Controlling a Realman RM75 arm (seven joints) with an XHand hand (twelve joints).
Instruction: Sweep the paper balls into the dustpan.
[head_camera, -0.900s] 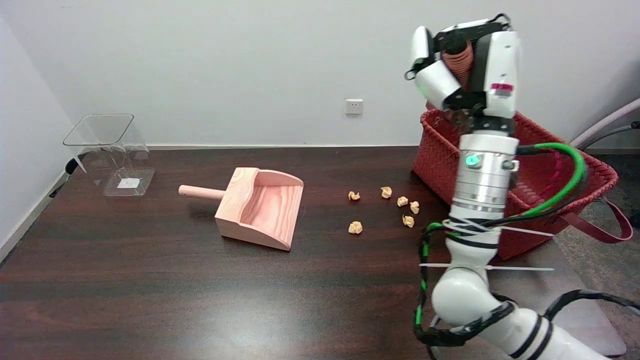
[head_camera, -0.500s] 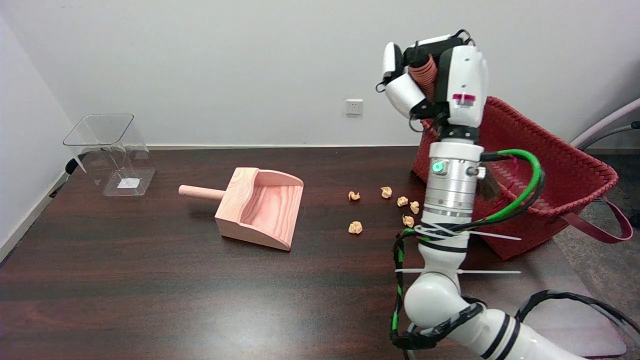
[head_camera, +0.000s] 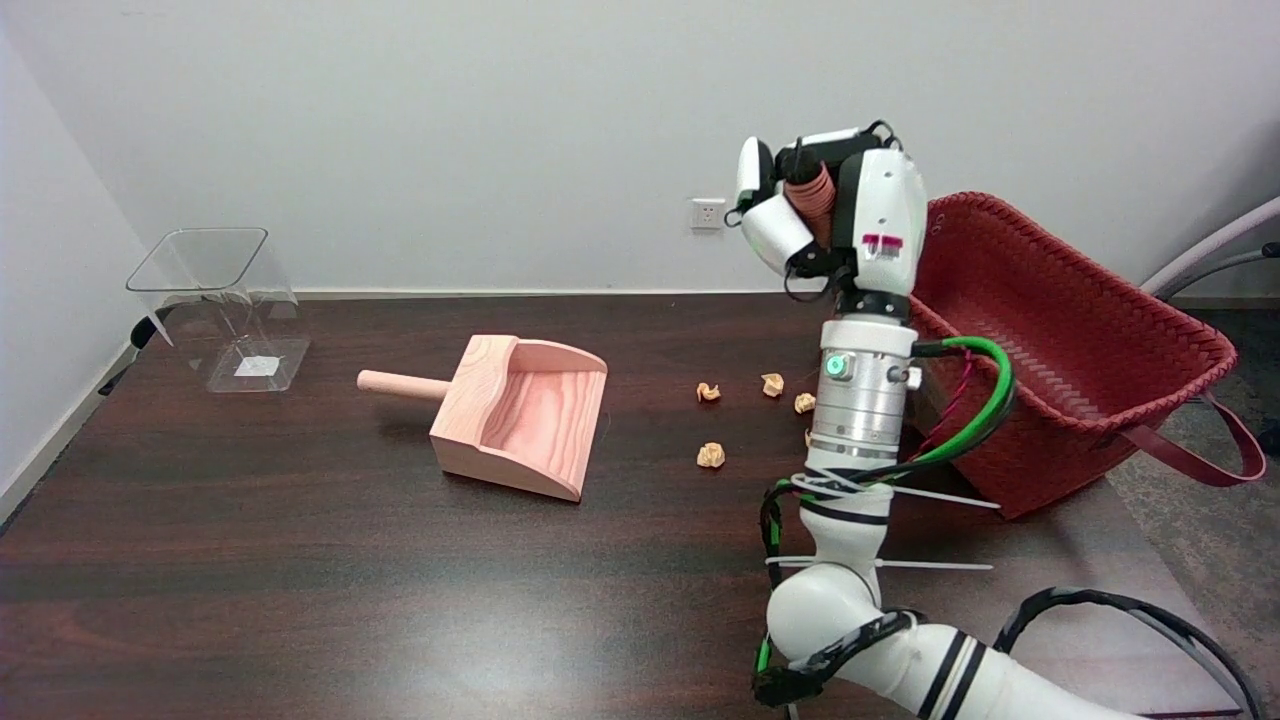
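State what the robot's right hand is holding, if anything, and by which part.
The right hand grips a reddish-brown ribbed thing, probably a brush handle. The fingers hide the rest, so the exact part cannot be told.

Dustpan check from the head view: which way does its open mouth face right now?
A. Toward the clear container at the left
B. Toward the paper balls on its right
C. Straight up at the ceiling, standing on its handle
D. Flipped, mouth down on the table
B: the dustpan lies flat with its handle pointing left and its open, low edge turned right toward the paper balls.
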